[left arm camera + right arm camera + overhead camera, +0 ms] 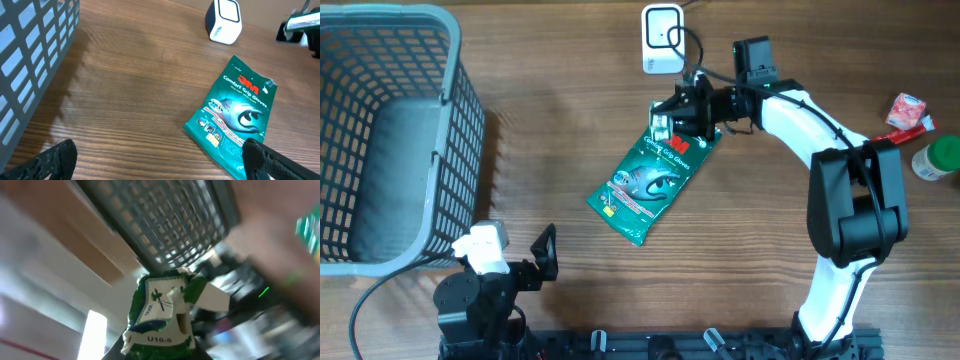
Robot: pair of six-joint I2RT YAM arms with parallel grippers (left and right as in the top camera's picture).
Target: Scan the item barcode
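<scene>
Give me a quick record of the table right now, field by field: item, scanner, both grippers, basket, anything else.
item: green glove packet, printed front facing up
scanner: white scanner, just beyond the packet's top end
right gripper: shut on a small green-and-white item above the packet
left gripper: open, holding nothing
basket: grey basket, far left
other: red packet and green container at the right edge

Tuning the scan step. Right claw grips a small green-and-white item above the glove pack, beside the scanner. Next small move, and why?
Probably move the small green-and-white item toward the scanner. The right claw is shut on it, the glove pack's printed front faces up, and the scanner sits just beyond, apart from it.
</scene>
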